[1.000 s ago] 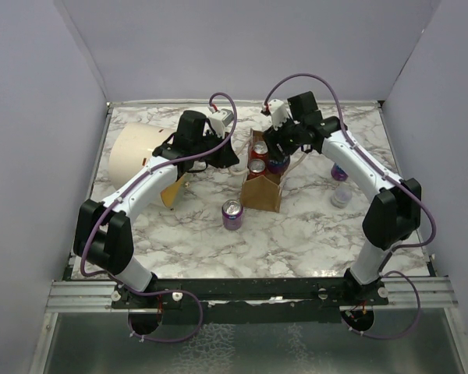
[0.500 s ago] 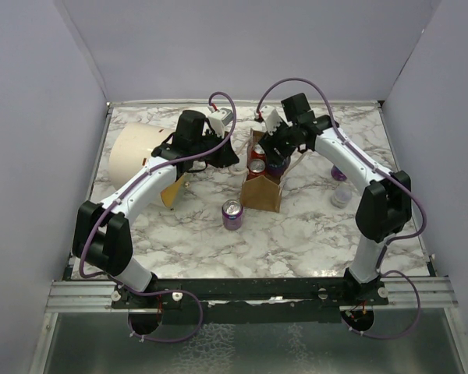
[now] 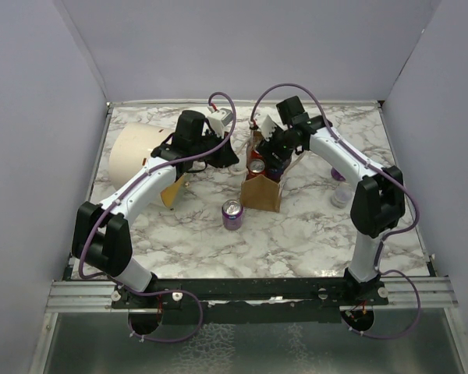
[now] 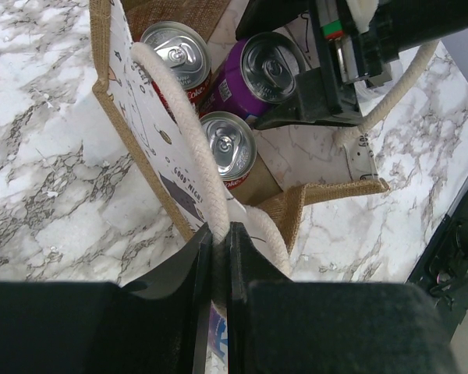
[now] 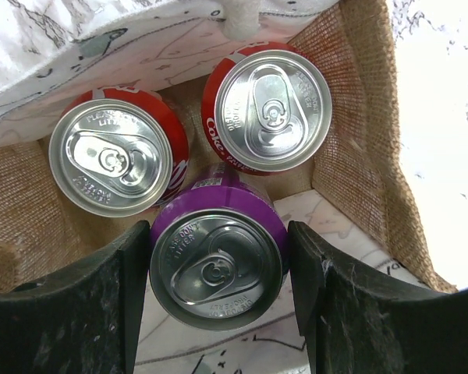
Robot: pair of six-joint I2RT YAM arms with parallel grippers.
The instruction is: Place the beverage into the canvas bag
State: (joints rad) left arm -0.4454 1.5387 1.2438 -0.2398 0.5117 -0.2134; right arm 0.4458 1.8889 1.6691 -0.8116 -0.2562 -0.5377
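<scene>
The canvas bag (image 3: 263, 195) stands mid-table, tan with a pale printed panel (image 4: 144, 117). My left gripper (image 4: 218, 257) is shut on its cream rope handle (image 4: 189, 117) and holds that side of the mouth open. The beverage, a purple can (image 5: 218, 269), hangs upright inside the bag's mouth, and my right gripper (image 5: 220, 288) is shut on its sides. In the left wrist view the same purple can (image 4: 261, 74) shows next to the right gripper (image 4: 327, 70). Two red cans (image 5: 121, 156) (image 5: 269, 105) stand inside the bag beside it.
A second purple can (image 3: 232, 214) stands on the marble table in front of the bag. A large cream cylinder (image 3: 136, 160) with an orange end lies at the left. Two small bottles (image 3: 340, 197) stand at the right, under the right arm.
My right arm has moved down, lowering the purple can further into the bag. The left arm and the bag have stayed put.
</scene>
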